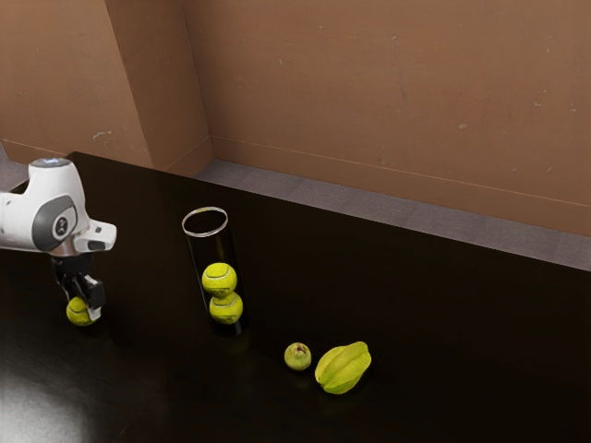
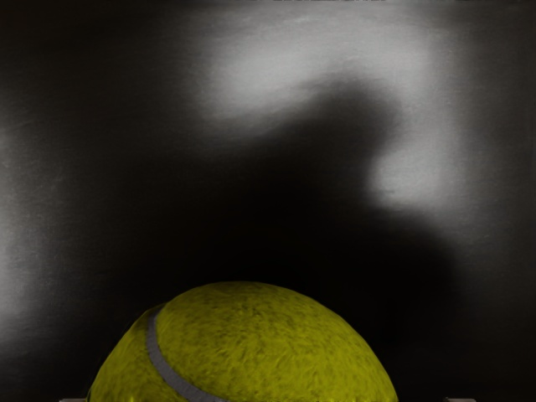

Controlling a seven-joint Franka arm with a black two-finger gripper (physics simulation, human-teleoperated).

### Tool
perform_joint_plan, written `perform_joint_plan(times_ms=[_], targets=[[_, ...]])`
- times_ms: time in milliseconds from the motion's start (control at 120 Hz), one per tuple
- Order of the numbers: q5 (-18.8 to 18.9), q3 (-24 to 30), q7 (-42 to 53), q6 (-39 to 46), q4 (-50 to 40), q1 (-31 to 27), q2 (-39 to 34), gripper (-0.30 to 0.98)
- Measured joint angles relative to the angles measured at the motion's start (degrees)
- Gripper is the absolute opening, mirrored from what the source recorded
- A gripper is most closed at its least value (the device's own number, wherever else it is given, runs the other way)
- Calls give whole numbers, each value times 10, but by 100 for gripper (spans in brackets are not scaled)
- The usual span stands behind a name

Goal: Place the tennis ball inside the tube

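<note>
My gripper (image 1: pixel 81 310) stands wide, straddling the tennis ball (image 1: pixel 78 312) on the bench (image 1: pixel 443 314). In the exterior view, the tube (image 1: pixel 211 252) with two balls (image 1: pixel 223 293) inside stands at my gripper's 3 o'clock.

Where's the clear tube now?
Left of centre in the exterior view, the clear tube stands on the table between the gripper and the round green fruit.
</note>
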State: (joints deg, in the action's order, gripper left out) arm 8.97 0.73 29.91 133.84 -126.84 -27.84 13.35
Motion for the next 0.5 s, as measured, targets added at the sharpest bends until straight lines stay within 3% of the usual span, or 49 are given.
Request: perform_joint_plan(times_ms=[300, 500], targets=[[-12, 0, 0, 5, 0, 0, 8, 33], [-13, 41, -10, -49, 0, -5, -130, 15]])
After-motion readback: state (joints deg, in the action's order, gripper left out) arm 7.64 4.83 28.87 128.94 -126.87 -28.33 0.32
